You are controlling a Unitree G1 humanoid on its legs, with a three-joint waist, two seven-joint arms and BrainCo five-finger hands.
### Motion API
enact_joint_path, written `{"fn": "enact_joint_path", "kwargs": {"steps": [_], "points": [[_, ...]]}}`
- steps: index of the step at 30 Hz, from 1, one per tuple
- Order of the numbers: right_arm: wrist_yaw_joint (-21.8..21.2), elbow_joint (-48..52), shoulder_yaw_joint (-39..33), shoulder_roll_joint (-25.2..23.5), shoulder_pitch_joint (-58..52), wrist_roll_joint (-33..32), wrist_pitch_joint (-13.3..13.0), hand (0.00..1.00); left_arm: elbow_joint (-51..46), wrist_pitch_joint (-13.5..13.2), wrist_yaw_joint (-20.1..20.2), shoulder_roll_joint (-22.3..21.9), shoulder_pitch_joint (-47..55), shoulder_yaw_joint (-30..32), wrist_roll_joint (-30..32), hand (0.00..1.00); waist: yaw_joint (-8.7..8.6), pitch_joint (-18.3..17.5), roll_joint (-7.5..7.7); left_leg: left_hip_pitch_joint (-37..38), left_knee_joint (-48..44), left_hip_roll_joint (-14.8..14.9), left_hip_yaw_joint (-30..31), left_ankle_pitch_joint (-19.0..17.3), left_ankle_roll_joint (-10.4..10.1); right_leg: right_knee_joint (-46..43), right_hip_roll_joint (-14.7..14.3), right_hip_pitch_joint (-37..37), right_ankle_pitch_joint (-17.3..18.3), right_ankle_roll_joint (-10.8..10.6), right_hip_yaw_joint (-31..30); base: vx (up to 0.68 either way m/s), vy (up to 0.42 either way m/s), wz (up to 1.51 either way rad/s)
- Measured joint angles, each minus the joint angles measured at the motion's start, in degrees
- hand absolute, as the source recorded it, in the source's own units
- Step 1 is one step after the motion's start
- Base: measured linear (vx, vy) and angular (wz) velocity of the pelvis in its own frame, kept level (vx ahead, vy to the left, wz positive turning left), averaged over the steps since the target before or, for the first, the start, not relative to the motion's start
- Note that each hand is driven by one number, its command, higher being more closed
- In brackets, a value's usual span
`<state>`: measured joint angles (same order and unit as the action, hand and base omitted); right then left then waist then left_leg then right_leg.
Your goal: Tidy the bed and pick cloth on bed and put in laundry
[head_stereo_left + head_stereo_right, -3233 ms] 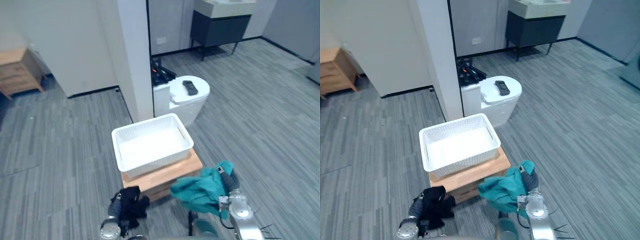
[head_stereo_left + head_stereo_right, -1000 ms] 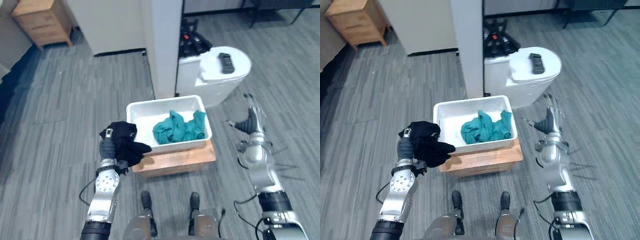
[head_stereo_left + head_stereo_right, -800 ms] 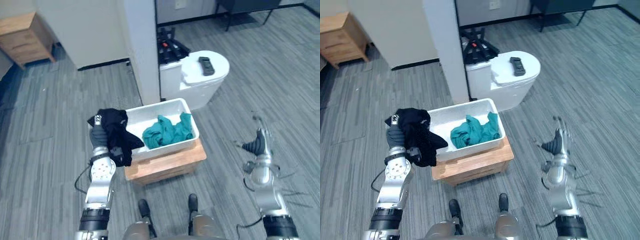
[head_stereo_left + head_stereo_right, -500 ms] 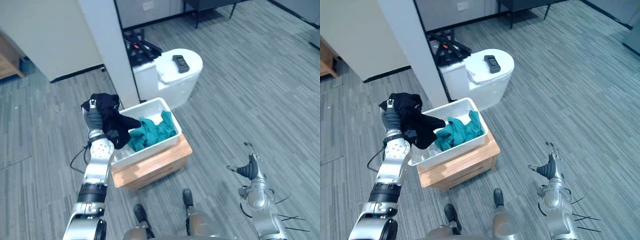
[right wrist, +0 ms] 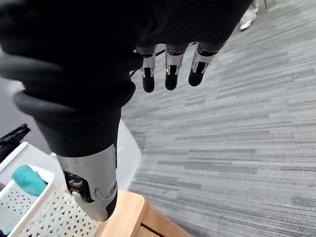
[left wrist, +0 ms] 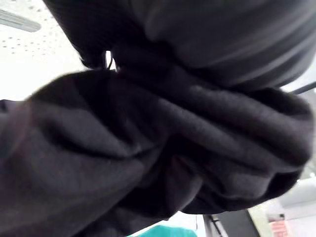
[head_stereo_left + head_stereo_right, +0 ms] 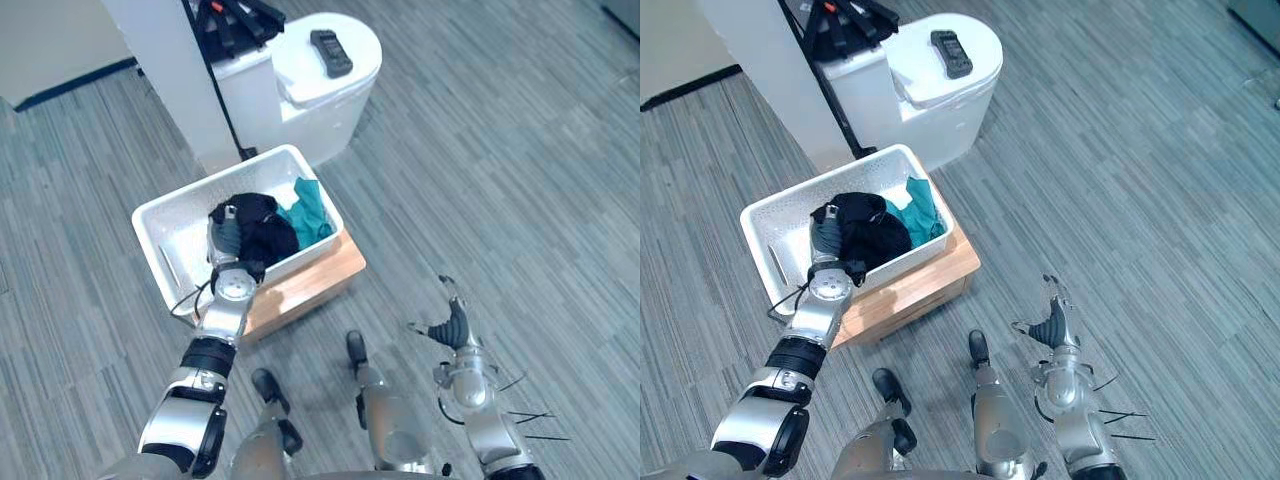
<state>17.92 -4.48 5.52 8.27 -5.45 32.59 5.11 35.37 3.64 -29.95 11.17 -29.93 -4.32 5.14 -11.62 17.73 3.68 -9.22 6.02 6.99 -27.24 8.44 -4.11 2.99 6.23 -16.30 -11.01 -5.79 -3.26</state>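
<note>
The black cloth [image 7: 265,232] sits bunched over the left hand [image 7: 229,241] inside the basket [image 7: 210,180], beside the teal cloth [image 7: 312,212]. Whether that hand grips it or has let go, I cannot tell. The cloth may cling to the hand and ride back out when the arm lifts, or a fold near the rim may slide to the floor [image 7: 520,180]. A push could shift the light basket on its small wooden surface [image 7: 325,270]. The right hand [image 7: 455,322] hangs low, spread and empty. Around are grey planks, a white pillar [image 7: 165,70] and a white stand [image 7: 320,90] bearing a remote [image 7: 330,51].
</note>
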Motion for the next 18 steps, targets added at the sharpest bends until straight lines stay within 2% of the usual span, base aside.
{"fn": "enact_joint_path", "kwargs": {"steps": [6, 8, 13, 15, 18], "points": [[0.75, -4.94, -1.05, -1.01, -0.53, -1.04, 0.07, 0.0, -0.02, 0.79, -0.58, -1.71, 0.17, 2.87, -0.08, 0.0, 0.13, 0.03, -0.05, 2.36, 0.01, 0.15, 0.73, -0.2, -0.21, 0.38, -0.08, 2.74, -0.2, 0.8, 0.82, 0.06, -0.008, 0.02], [0.61, -7.09, -1.17, -1.14, -2.1, -1.1, -0.02, 0.0, -1.12, 0.79, -1.58, -1.58, 0.82, 5.38, -0.21, 0.0, 0.01, -0.01, -0.14, 3.76, 0.04, 0.28, 2.23, -0.98, -1.02, 0.28, -0.14, 4.68, 0.89, 0.95, 1.7, 0.02, -0.007, 0.18], [-0.82, -13.87, -2.95, -1.19, -4.56, -1.15, -0.03, 0.0, -6.93, 0.52, -2.64, -0.18, 7.05, 9.71, -0.48, 0.0, 0.31, -0.29, -0.6, 6.44, 0.03, 0.44, 3.67, -1.38, -0.98, -0.8, -0.45, 8.05, 3.5, 0.89, 3.52, 0.0, -0.011, 0.22], [-1.89, -18.73, -4.85, -1.2, -5.45, -1.42, 0.07, 0.0, -9.37, -0.06, -2.59, -0.28, 11.61, 11.44, -0.49, 0.0, 1.81, -1.21, -1.2, 7.37, 0.03, 0.28, 3.98, -1.63, -0.62, -0.72, -0.39, 9.49, 3.94, 0.82, 4.25, 0.01, 0.006, 0.17], [-2.88, -23.39, -7.19, -1.29, -6.59, -1.63, 0.37, 0.0, -10.72, -0.56, -2.4, -1.25, 18.98, 13.88, -0.57, 0.0, 3.2, -3.55, -2.55, 8.31, 0.03, -0.09, 4.99, -1.98, -0.27, -0.47, -0.26, 11.2, 4.7, 0.48, 5.05, 0.05, 0.0, 0.19]]}}
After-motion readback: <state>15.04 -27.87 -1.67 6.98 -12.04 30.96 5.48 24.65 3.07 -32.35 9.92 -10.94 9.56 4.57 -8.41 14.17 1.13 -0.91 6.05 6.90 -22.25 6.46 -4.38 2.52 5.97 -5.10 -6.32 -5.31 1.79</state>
